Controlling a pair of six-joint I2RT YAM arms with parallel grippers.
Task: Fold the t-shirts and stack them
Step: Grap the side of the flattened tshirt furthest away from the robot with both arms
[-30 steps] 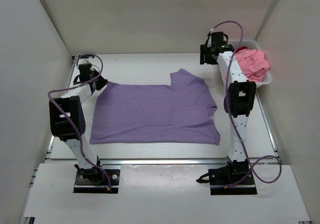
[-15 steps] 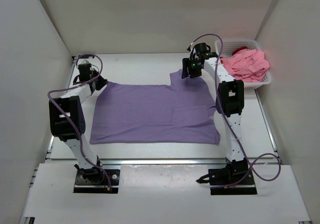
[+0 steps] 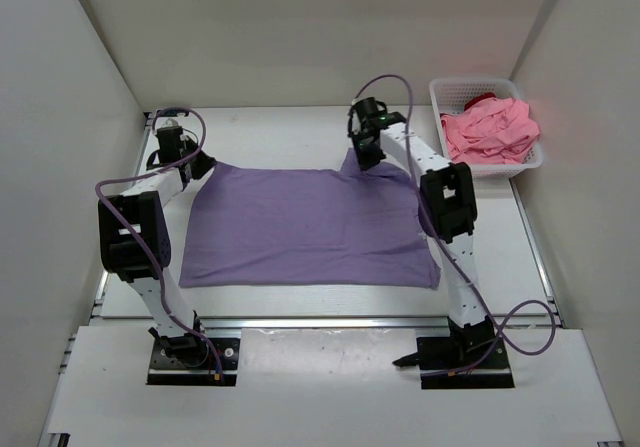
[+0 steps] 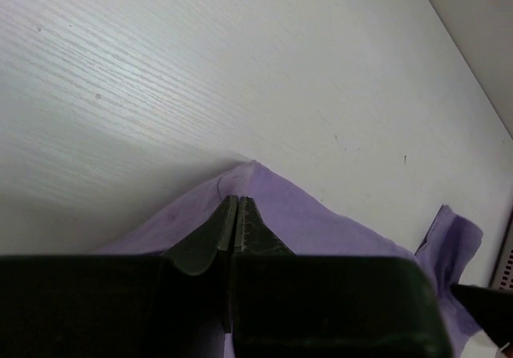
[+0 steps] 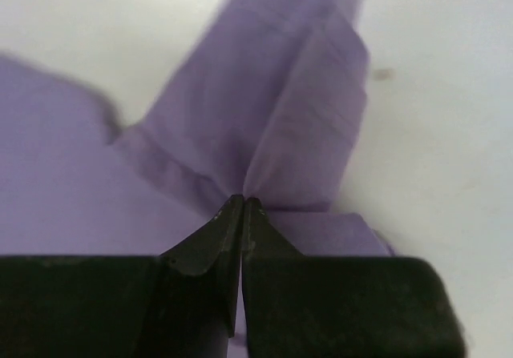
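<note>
We pinch the lavender t-shirt (image 3: 300, 222), spread flat on the table (image 3: 270, 127), with left gripper (image 4: 237, 206) and right gripper (image 5: 242, 202) clenched on its far edge. No fold is made yet; the pink t-shirt (image 3: 490, 132) lies in the basket (image 3: 468, 81).

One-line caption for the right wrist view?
Right tool shut on the bunched sleeve of the lavender t-shirt, white table beneath.

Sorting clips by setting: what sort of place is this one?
Probably a lab test cell, not a home: a robot's left arm and right arm mounted at a white table, plain white panels boxing it in, and a purple t-shirt spread flat near a basket holding a pink shirt.
</note>
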